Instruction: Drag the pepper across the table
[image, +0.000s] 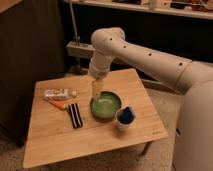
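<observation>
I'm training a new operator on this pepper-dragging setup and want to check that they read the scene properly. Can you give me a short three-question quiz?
1. True or false: the gripper hangs over the rim of the green bowl.
2. Multiple choice: the pepper lies
A. inside the green bowl
B. on the table, beside the black striped block
C. between the jaws
3. Fill in: at this moment the jaws hold ____.

Key: 1 true; 2 B; 3 nothing.
</observation>
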